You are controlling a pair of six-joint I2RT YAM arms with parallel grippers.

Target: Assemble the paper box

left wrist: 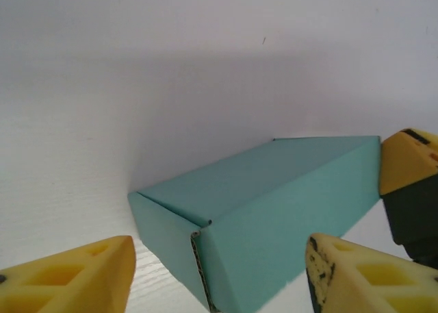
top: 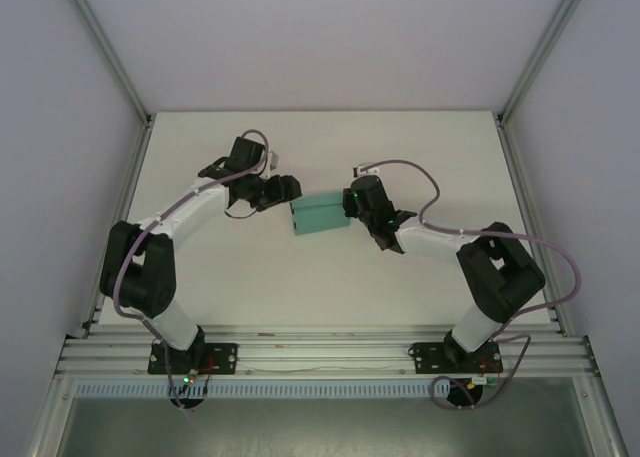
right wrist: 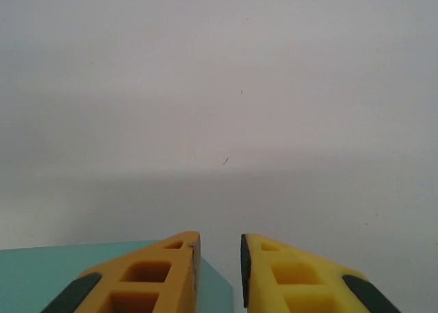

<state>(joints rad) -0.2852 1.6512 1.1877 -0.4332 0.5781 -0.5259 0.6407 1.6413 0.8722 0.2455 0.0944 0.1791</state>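
The paper box [top: 320, 217] is a closed teal-green rectangular box lying on the white table between the two arms. My left gripper [top: 288, 190] hovers at its left end. In the left wrist view the box [left wrist: 274, 196] lies between the two spread yellow fingers [left wrist: 75, 279], which stand open and clear of it; a seam shows at its near corner. My right gripper [top: 350, 212] is at the box's right end, and one of its fingers [left wrist: 407, 162] rests against that far end. In the right wrist view the right gripper [right wrist: 219, 241] stands narrowly open, with a teal corner of the box [right wrist: 41, 272] beneath its left finger.
The white table [top: 320, 152] stretches free behind and in front of the box. Aluminium posts [top: 110, 57] and pale walls close in both sides and the back. A metal rail [top: 320, 352] with both arm bases runs along the near edge.
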